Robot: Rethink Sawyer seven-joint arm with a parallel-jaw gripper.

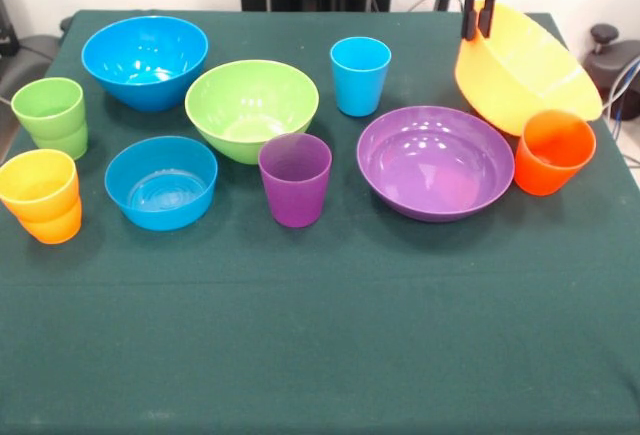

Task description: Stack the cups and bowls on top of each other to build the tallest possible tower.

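My gripper (478,33) hangs at the far right, its two black fingers shut on the rim of the large yellow bowl (530,70), which is tilted steeply with its opening facing up and to the right. The bowl's lower edge sits just behind an orange cup (553,151). The purple bowl (435,162) lies upright left of that cup. A lime green bowl (252,107), a big blue bowl (145,60) and a smaller blue bowl (161,182) stand separately on the left half. A light blue cup (360,75) and a purple cup (295,179) stand singly near the middle.
At the left edge a green cup (50,115) stands alone, and so does a yellow-orange cup (55,225). All rest on a dark green tablecloth (330,335), whose near half is open cloth.
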